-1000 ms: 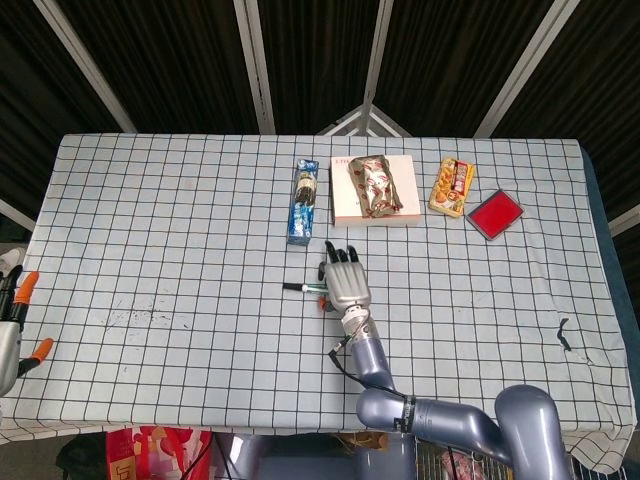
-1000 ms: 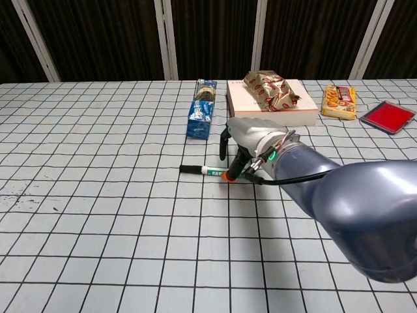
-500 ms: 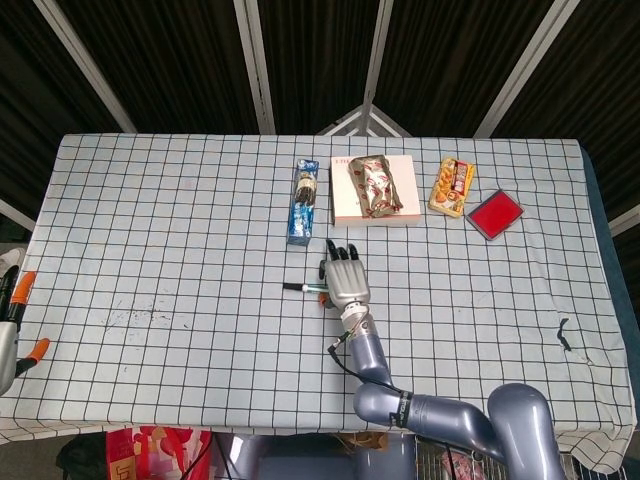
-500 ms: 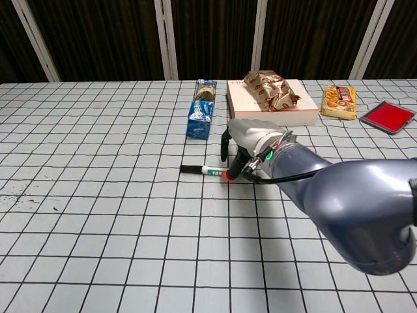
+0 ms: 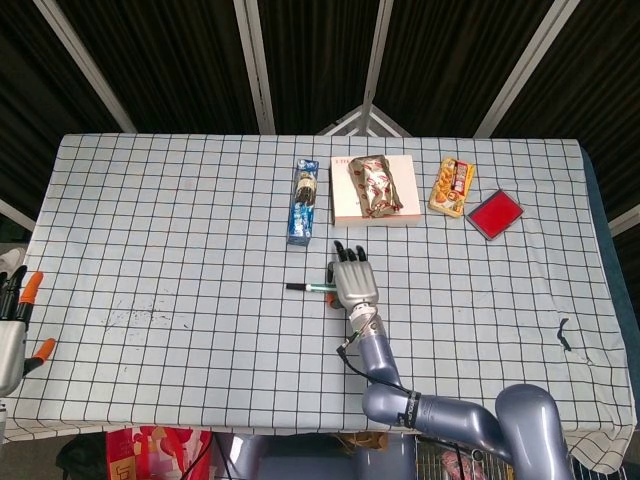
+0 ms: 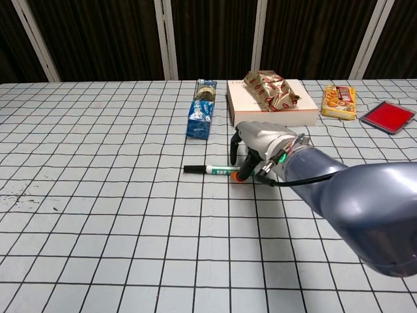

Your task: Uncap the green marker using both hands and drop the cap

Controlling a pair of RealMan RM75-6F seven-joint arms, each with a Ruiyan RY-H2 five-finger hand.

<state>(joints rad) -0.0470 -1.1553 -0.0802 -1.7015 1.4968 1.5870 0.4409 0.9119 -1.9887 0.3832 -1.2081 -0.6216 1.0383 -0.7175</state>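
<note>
**Green marker: right-hand pickup, grip not settled**

Green marker (image 6: 215, 171) lies flat on the desk (image 5: 150, 230), running sideways. Its black cap end pokes out to the left of your right hand (image 5: 353, 283); the green-and-white end sits under the fingers (image 6: 236, 149). Fingers are curled down over that end. Chest view suggests contact at that end, but I cannot tell if they actually pinch it or only rest on it. Left hand (image 5: 12, 335) is well apart at the far left edge, holding nothing that I can see.

How to do this step well, my read:
- Close thumb against finger across the barrel, not on the tip. It's a thin, smooth, round plastic stick, so it will likely roll away if pushed from one side.
- Keep the cap end clear of your grip; the left hand needs that whole black section.
- Lift level. The checked cloth looks soft with a few wrinkles, so dragging may bunch it.
- Then bring the left hand in along the marker's axis and pull straight, no twisting off-line.

Nearby beyond the fingertips: blue snack pack (image 5: 303, 200), glossy and long; flat pale box (image 5: 345, 195) with a crinkled foil wrapper (image 5: 374, 184) on top. Further right are an orange snack packet (image 5: 452, 186) and a red flat case (image 5: 495, 213). Lift clear of the blue pack.
</note>
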